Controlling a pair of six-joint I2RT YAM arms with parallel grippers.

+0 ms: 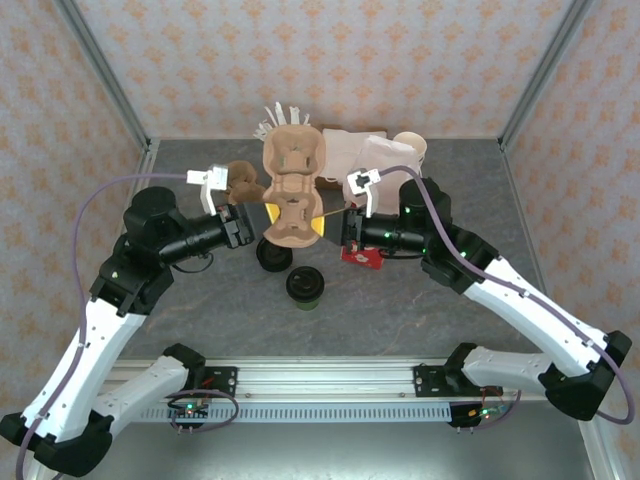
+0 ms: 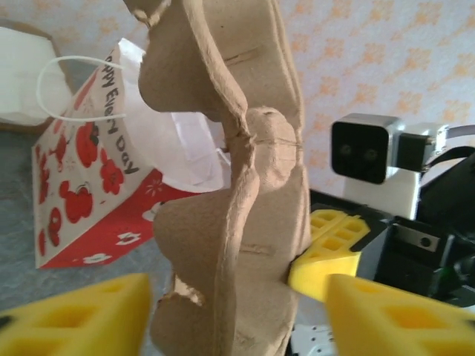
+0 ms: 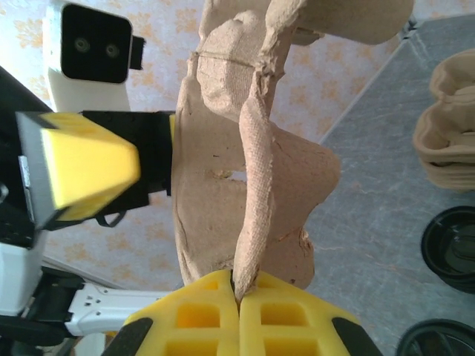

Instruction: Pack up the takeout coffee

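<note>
Left gripper [image 1: 262,216] sits centre-left in the top view, jaws wide, with one yellow finger [image 2: 74,319] on each side of the moulded pulp cup carrier [image 1: 292,195]. The carrier occupies centre frame, raised between the two arms. Takeout coffee [image 1: 305,287] stands on the grey table [image 1: 420,300] at lower centre, below the carrier and just lower right of a loose black lid [image 1: 273,253]. Right gripper [image 3: 237,311], centre-right, is pinched tight on the carrier's edge.
</note>
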